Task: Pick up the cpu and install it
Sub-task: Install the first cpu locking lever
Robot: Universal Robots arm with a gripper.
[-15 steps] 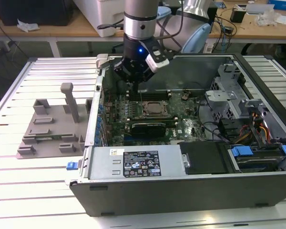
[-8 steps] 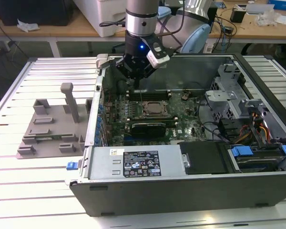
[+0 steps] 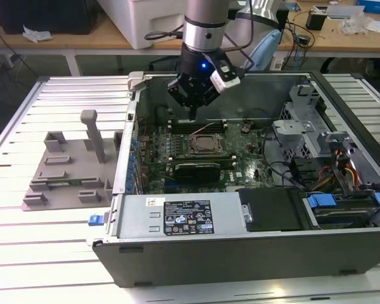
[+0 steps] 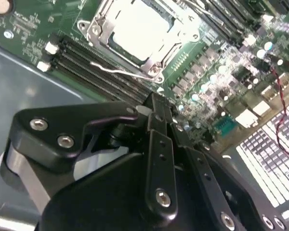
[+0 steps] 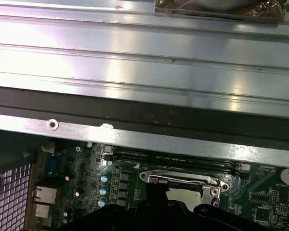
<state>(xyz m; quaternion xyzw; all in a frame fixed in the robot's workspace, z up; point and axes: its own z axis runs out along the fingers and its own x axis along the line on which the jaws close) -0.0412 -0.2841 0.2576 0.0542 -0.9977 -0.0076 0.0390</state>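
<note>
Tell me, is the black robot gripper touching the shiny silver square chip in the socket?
Apart. In the second wrist view, the black gripper ends short of the silvery square cpu, with green board and dark memory slots showing between them.

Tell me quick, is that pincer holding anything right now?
Pincer: empty; it hangs above the CPU already sitting in the motherboard socket.
</note>
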